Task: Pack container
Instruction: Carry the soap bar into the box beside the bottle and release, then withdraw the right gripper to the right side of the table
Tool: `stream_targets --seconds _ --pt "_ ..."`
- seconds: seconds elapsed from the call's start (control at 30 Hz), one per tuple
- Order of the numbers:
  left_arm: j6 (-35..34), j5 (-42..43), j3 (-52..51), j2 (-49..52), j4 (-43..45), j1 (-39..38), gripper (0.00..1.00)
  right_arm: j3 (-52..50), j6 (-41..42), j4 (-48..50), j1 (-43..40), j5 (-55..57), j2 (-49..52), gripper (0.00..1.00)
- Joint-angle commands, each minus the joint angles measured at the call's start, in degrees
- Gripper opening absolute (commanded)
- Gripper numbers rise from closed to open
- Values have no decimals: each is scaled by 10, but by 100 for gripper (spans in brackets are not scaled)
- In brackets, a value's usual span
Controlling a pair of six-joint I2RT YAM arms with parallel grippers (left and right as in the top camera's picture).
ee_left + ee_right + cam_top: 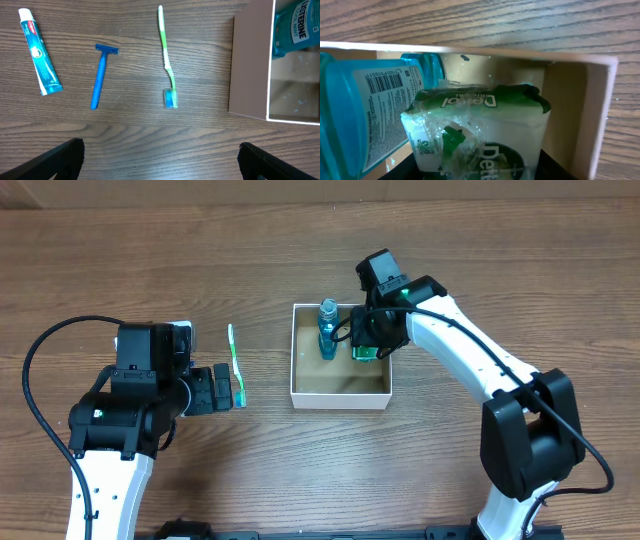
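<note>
On the near left of the counter (200,240), the left gripper (161,145) hangs with its fingers wide apart by the toothbrush (167,60). Only its wrist view shows the razor (101,75) and toothpaste (40,52), also unpacked. Farther right, the container (340,400) sits mid-counter, with the mouthwash bottle (328,328) at its far wall. Beside the bottle, the right gripper (366,352) seems clamped on a soap pack (480,135), labelled Dettol in its wrist view. I judge the packing roughly half done.
</note>
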Motion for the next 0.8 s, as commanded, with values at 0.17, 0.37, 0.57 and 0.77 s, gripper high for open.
stream_targets --seconds 0.17,0.37,0.57,0.77 --pt "5 2 13 0 0 3 100 0 7 -1 -2 8 5 54" --pt "5 2 13 0 0 3 100 0 7 -2 -2 8 5 63" --pt "5 2 13 0 0 3 100 10 7 -24 -2 16 -24 59" --pt "5 2 13 0 -5 3 100 80 7 -71 -7 135 -162 64"
